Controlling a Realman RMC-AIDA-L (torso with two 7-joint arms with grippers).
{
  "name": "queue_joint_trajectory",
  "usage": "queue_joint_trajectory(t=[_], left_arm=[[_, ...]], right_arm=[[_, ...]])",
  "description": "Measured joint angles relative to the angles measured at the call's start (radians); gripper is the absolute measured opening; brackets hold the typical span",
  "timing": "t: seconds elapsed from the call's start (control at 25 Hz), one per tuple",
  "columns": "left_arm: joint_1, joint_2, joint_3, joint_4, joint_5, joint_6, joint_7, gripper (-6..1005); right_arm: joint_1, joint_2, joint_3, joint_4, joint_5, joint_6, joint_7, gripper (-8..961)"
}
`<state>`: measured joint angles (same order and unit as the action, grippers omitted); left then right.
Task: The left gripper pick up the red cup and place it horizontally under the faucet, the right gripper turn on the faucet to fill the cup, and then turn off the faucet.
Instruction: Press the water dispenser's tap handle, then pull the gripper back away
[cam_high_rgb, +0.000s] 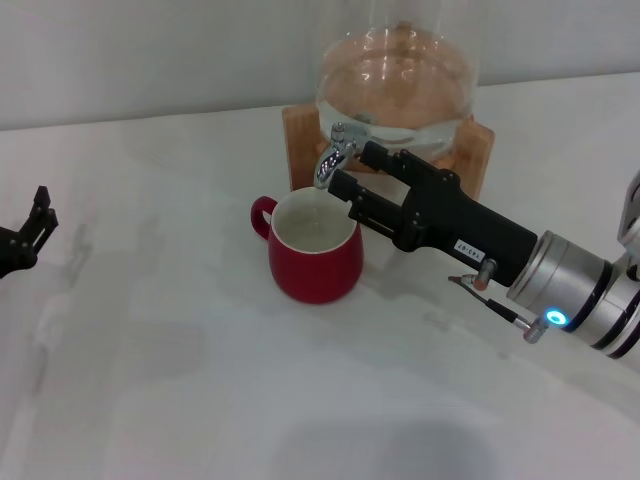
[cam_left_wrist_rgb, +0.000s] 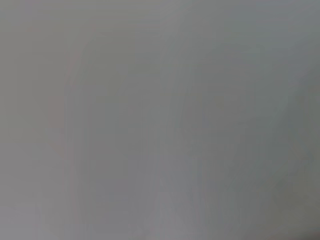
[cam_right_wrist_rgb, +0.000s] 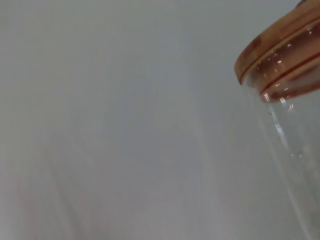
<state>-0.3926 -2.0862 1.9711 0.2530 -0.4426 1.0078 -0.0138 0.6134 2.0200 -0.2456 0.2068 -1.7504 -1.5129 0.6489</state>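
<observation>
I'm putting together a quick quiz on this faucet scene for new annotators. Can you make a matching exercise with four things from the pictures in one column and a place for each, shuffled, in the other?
Things:
1. red cup
2. left gripper
3. right gripper
4. glass dispenser

Places:
A. on the wooden stand, behind the cup
B. at the faucet, reaching in from the robot's right
C. upright on the table, below the spout
D. far off at the left edge of the head view, away from the cup

Pairs: 1-C, 2-D, 3-B, 4-A
</observation>
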Motion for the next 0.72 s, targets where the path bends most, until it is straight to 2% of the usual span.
queue_joint_trajectory(t=[0.72], left_arm=[[0.000, 0.000, 0.000, 0.000, 0.003, 0.000, 0.000, 888]], right_arm=[[-0.011, -0.002, 0.000, -0.001, -0.002, -0.028, 0.000, 722]])
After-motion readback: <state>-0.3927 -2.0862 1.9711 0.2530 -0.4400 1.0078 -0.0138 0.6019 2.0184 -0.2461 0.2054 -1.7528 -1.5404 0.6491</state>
